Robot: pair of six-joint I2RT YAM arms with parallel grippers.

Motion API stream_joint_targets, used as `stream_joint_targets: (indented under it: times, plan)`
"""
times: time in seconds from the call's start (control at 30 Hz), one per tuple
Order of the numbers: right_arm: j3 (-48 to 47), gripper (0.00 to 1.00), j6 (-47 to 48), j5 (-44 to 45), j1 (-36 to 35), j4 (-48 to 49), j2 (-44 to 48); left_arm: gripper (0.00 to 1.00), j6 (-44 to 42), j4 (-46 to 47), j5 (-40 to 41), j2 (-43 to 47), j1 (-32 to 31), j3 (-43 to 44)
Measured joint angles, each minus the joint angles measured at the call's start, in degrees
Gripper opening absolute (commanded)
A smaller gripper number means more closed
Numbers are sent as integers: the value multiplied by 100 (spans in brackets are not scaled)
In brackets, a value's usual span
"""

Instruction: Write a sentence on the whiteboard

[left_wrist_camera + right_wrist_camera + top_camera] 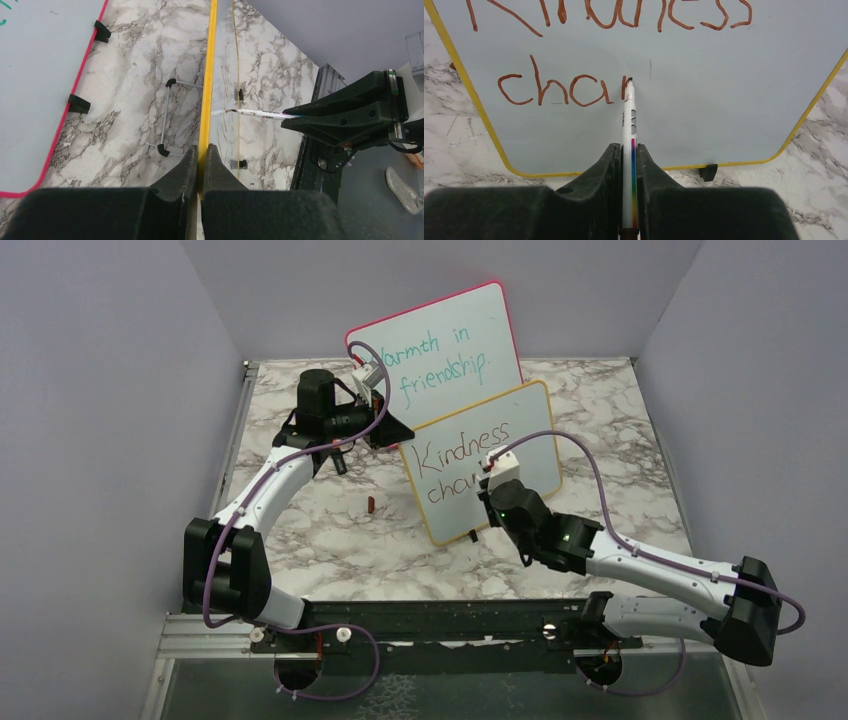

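Right gripper (633, 165) nearest the arm bases, reaching forward over the marble table (330, 540). Its fingers are pinched on a white marker (629, 115) with a rainbow stripe along the barrel. Marker points away from the wrist, tip touching the board face at the end of the second line.

Whiteboard (530, 440) stands near upright at mid-table, right of centre, yellow-orange frame, small black foot (708, 171) under its lower edge. Sentence (460, 447) is in reddish-brown: "Kindness" on top, below it "cha" plus one short stroke where the tip sits. Rest of the board is blank.

Small red-brown object (372, 504) lies on the table left of the whiteboard, apart from it.

Left gripper (202, 165) is further back, at the whiteboard's left side. Fingers are pressed together on the yellow frame, clamping the board by its edge. The left wrist view sees the board edge-on, marker tip meeting its face from the right.

Farthest back, a pink-red-framed board (440, 340) stands on its own black feet, teal writing "Warmth in friendship." Its lower right part is hidden behind the whiteboard.
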State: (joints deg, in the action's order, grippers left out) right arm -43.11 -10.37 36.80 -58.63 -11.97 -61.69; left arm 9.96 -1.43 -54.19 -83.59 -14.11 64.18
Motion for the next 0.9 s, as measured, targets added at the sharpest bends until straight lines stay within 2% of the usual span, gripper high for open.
stream_joint_targets:
  times: [0.9]
  plan:
    - [59,1,-308,-94,212,-474,127,0,2,2,4,-11,-2,0]
